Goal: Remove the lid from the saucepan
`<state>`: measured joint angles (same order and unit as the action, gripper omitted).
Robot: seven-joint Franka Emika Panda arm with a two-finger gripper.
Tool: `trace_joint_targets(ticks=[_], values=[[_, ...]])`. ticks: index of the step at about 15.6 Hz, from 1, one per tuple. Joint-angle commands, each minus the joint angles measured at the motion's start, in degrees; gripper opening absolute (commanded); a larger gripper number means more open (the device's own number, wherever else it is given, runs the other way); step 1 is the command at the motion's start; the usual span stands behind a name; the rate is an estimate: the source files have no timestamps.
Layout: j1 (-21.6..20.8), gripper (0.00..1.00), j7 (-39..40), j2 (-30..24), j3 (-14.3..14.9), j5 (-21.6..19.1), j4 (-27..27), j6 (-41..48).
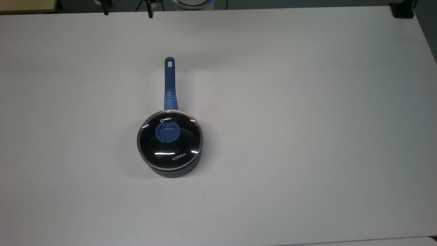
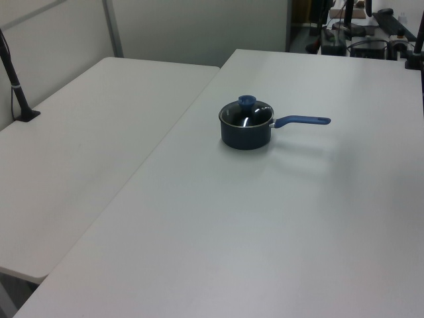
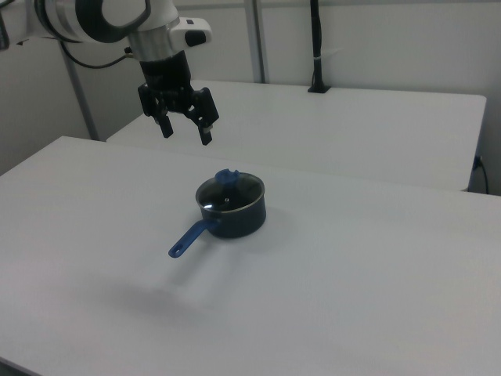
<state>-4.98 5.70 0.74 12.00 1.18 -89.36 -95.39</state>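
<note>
The dark navy saucepan [image 1: 177,169] stands on the white table, its long blue handle [image 1: 170,85] pointing toward the top view's upper edge. The glass lid [image 1: 181,155] with a blue knob [image 1: 167,132] and white KONKA lettering rests flat on the pan. In the left view the saucepan [image 2: 245,136] has its handle pointing right, with the lid [image 2: 246,114] on top. In the right view the saucepan [image 3: 239,219] carries the lid [image 3: 229,192], and my gripper [image 3: 186,133] hangs open well above and to the left of it, holding nothing.
A second white table [image 2: 79,152] adjoins on the left view's left. Black posts [image 3: 315,47] are clamped at the far table edges. Equipment and cables [image 2: 358,33] sit beyond the table's far end. Wide bare tabletop [image 1: 307,119] surrounds the pan.
</note>
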Motion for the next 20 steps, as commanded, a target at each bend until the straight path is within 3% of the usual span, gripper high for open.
trace_joint_targets(ticks=[1, 20], values=[[-0.8, 1.00, 0.9, -0.7, 0.7, -0.4, -0.9, 0.9], [-0.7, 1.00, 1.2, 1.0, 0.7, -0.2, -1.3, -0.8]])
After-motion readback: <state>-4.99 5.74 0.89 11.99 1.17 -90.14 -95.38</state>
